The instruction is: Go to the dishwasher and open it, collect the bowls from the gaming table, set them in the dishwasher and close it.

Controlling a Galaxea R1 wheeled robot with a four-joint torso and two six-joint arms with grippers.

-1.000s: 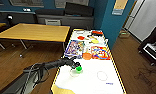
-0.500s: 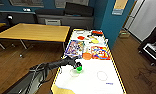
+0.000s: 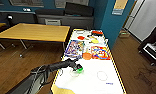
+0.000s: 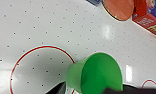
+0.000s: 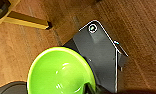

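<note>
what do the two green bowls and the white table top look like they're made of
Bright green bowl: likely plastic, smooth and matte, even opaque colour. Lime-green bowl: probably glossy plastic or melamine, with bright highlights inside. Gaming table: hard, glossy white surface, perhaps laminate or plastic, showing reflections, small dark dots and printed red circles.

no readable text, labels, brands or numbers anywhere

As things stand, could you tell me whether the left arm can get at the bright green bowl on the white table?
Probably yes: the left tool is already at the green bowl, with bare white table around it.
</note>
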